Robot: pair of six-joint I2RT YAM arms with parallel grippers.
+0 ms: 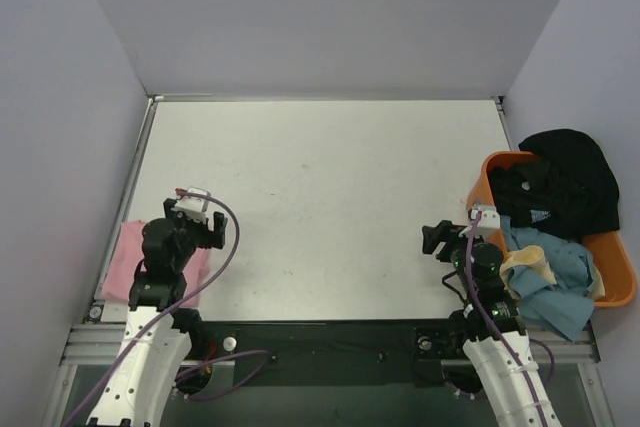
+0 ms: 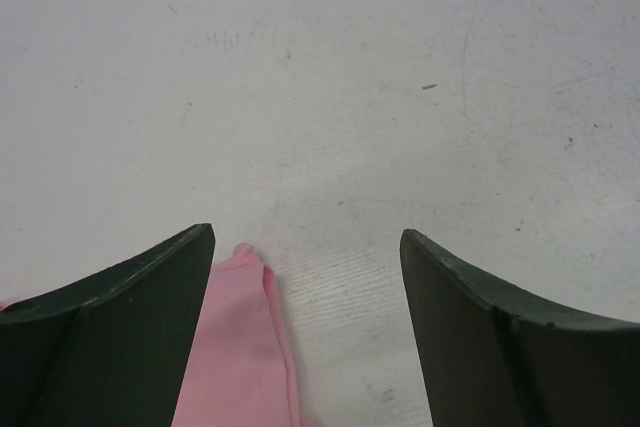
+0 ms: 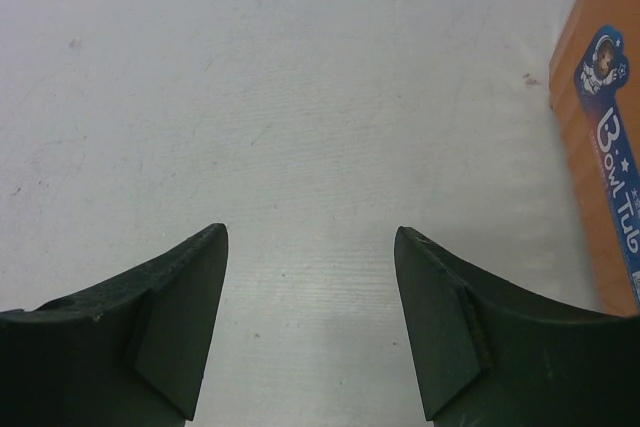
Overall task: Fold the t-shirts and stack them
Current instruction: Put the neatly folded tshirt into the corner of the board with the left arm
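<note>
The pink t-shirt (image 1: 122,259) lies as a flat, soft, roughly rectangular folded piece at the near left corner of the table (image 1: 330,172), partly under the left arm. In the left wrist view one smooth folded corner of it (image 2: 238,347) reaches between the fingers, closer to the left one.

The black t-shirt (image 1: 562,179) is a crumpled heap in the orange tub (image 1: 617,272) at the table's right edge, spilling over the far rim. The light blue t-shirt (image 1: 552,282) is bunched at the tub's near end and hangs over the rim toward the right arm. A small cream cloth (image 1: 528,265) lies on top of it; whether that is a shirt is hard to tell from here.

The left gripper (image 1: 197,215) is above the pink shirt's far edge, its dark wedge-shaped fingers (image 2: 120,327) spread wide and holding nothing. The right gripper (image 1: 436,238) is just left of the tub, also spread apart and holding nothing, with bare table between its fingers (image 3: 150,327).

The tub's wall (image 3: 598,177) is glossy orange plastic with a blue label (image 3: 612,142) reading "Bowl Tub".

The table top is matte white, faintly scuffed and speckled. Plain pale walls (image 1: 330,7) close it in on three sides, and a metal rail (image 1: 330,332) runs along the near edge. A purple cable (image 1: 228,247) loops beside the left arm.
</note>
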